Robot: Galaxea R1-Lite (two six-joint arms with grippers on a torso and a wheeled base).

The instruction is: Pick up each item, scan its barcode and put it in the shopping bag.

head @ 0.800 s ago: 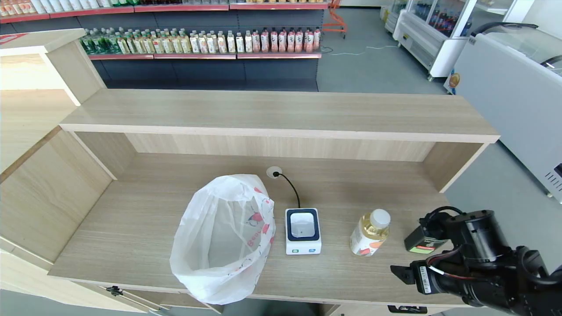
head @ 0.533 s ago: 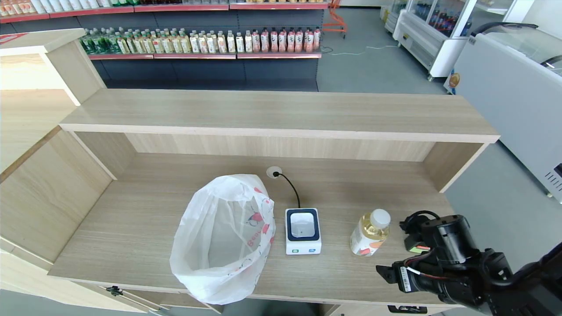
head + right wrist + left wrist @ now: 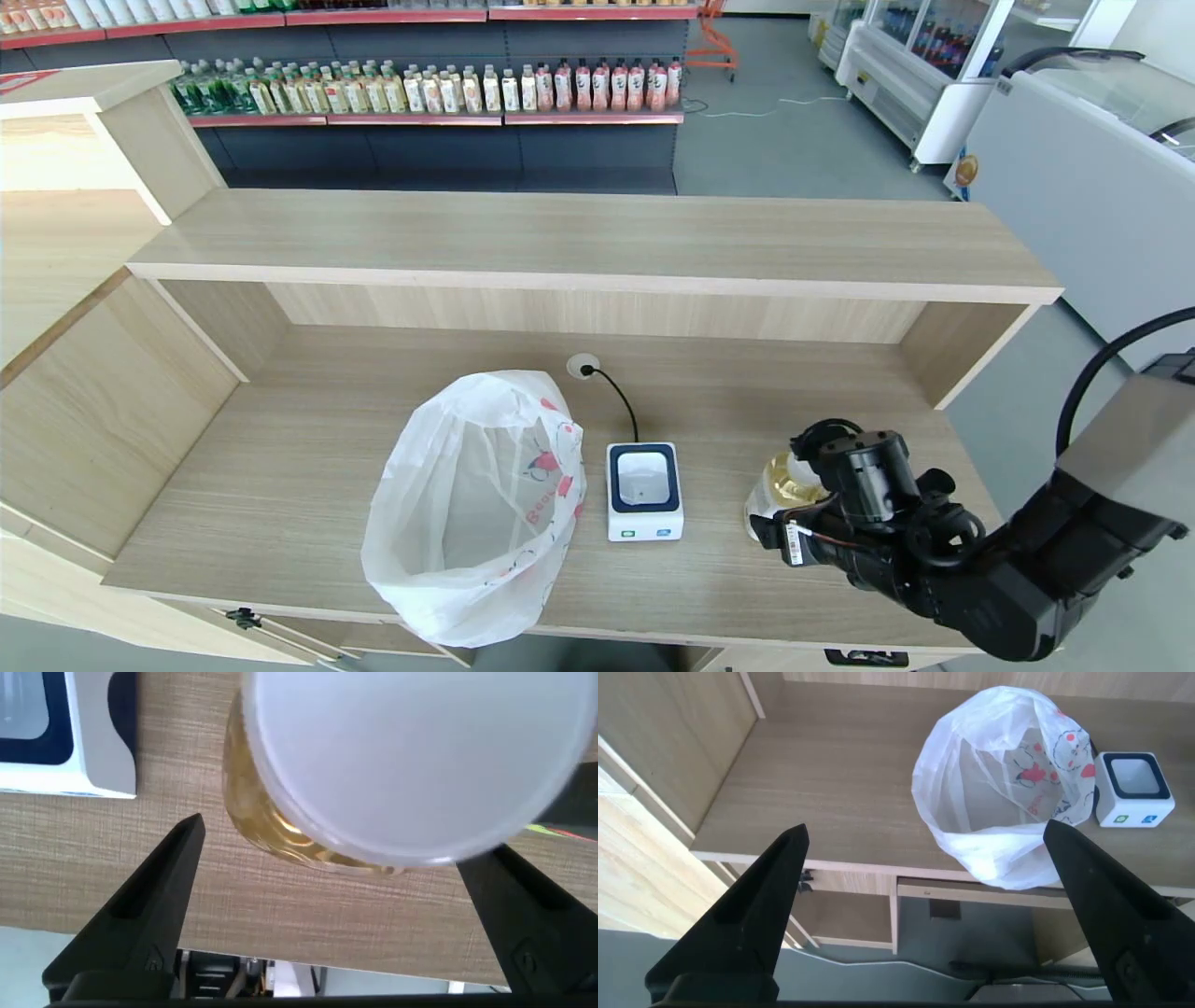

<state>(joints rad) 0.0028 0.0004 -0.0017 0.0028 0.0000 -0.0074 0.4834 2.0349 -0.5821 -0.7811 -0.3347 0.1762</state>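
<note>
The barcode scanner [image 3: 644,490] is hemmed in by the shopping bag [image 3: 476,504] just beside it at 9 o'clock, its cable [image 3: 618,397] at 12 and the bottle [image 3: 773,485] near at 3, while the counter [image 3: 280,467] lies bare at the bag's 9 o'clock and runs back at 12 under the overhanging upper shelf [image 3: 597,238].

Counter: a light wood-grain desktop [image 3: 280,485] is stretching across the foreground, with side panels closing it in.
Ledge: a matching raised top [image 3: 597,238] is spanning the far edge.
Port: a round grommet [image 3: 583,365] is sitting in the desktop near the back panel.
Shelving: drink bottles [image 3: 429,91] are standing in rows on red-edged shelves [image 3: 434,119].
Freezer: a white chest freezer [image 3: 1074,196] is standing on the grey floor [image 3: 794,149] to the right.
</note>
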